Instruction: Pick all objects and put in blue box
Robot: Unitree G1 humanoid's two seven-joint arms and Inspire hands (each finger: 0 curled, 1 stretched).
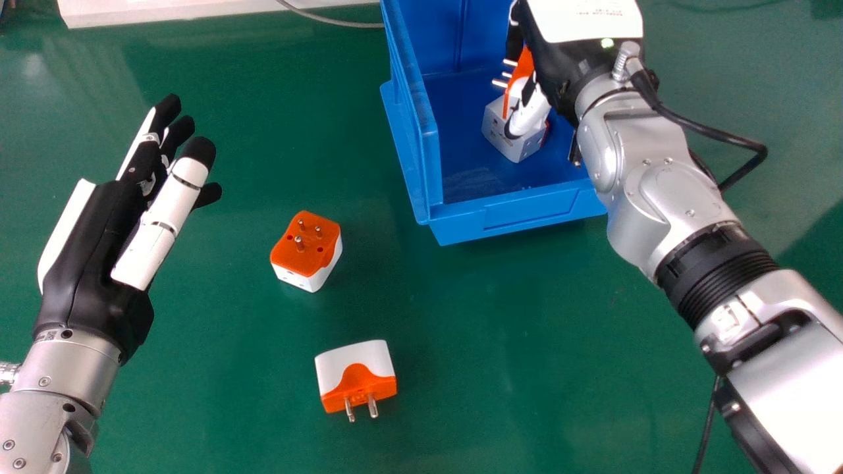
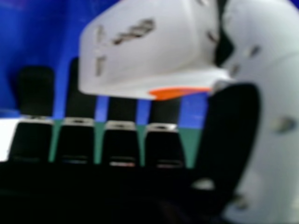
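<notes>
head view: right hand (image 1: 558,69) over blue box (image 1: 527,214)

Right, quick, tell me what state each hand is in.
Left hand: open, holding nothing.
Right hand: closed on a white and orange plug adapter, thumb against it, at the blue box.

Two orange-white adapters (image 1: 304,255) outside box (image 1: 527,214)
</notes>
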